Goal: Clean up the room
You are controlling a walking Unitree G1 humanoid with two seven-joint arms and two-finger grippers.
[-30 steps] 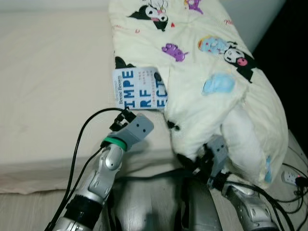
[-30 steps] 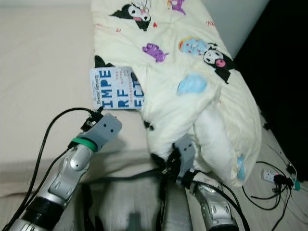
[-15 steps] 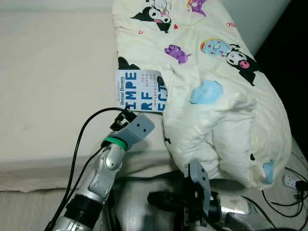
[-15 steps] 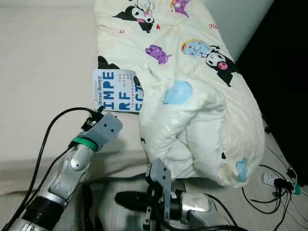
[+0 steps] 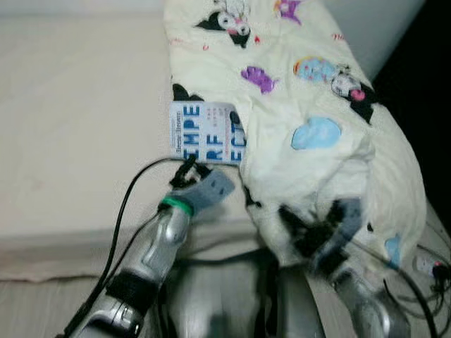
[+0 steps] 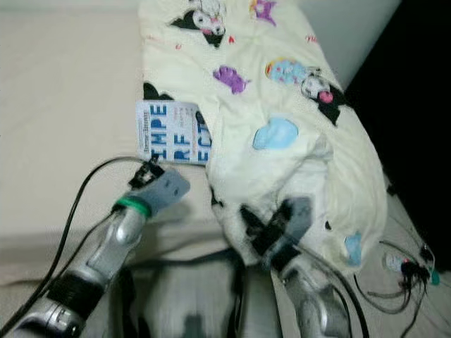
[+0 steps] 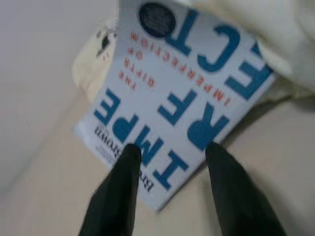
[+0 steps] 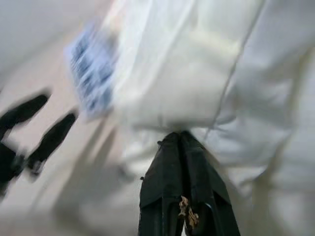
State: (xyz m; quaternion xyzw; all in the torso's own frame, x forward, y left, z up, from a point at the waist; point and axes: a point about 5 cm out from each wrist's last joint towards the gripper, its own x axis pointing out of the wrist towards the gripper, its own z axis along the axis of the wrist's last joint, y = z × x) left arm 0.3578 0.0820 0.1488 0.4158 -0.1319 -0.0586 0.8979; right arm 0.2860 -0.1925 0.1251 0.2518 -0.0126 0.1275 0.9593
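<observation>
Bed: one, cream sheet, its near edge running just past my arms.

Quilt: one, pale yellow with cartoon character prints, heaped along the bed's right side from the far edge down to the near right corner, where it bulges over the edge.

Book: one, white cover with large blue letters and small red ones, lying flat on the bed toward the near edge. Its right part is tucked beneath the quilt's left border; its left part lies bare on the sheet.

My left gripper: its two black fingers are spread apart, hovering just above the book's near corner, one over the cover's edge, the other over the sheet beside it. Nothing is between them. From the head camera, the grey wrist sits just short of the book.

My right gripper: fingers pressed together, tips pushed against a fold of the quilt at its near lower bulge. Whether any cloth is pinched between them I cannot tell; the view is blurred.

Cables: a tangle with one white plug strip, on the floor off the bed's right side.
</observation>
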